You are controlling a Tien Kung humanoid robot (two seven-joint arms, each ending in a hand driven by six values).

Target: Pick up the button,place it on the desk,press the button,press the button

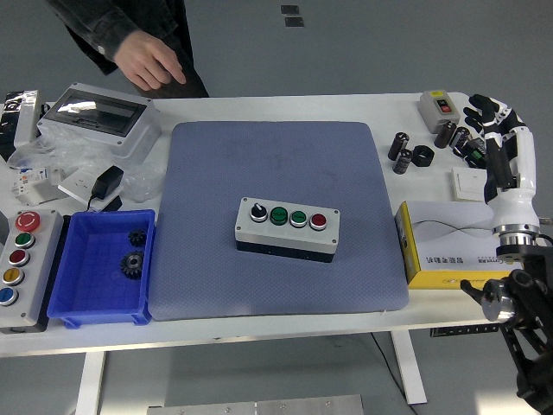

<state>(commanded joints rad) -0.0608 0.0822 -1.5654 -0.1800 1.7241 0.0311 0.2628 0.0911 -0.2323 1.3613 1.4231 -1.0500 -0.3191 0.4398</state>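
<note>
One hand (501, 143) hung with fingers (480, 112) released, far right of the box (287, 228). It looked stiff and light; its long sides suit gripping.

Robotics lab or electronics workshop, white height-adjustable table (259, 324) on grey floor, blue-grey work mat (276, 173), pushbutton control boxes (287, 228), breaker enclosure (97, 117), blue parts bin (99, 303) with gears (132, 264), capacitors (400, 151)

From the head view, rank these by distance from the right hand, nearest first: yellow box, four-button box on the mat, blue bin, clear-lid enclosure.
Measured from the right hand at the table's far right:
1. Yellow box, just below the hand at the right edge.
2. Four-button box, mid-mat.
3. Blue bin, near left.
4. Clear-lid enclosure, far left; close to the bin's distance, slightly farther.
</note>
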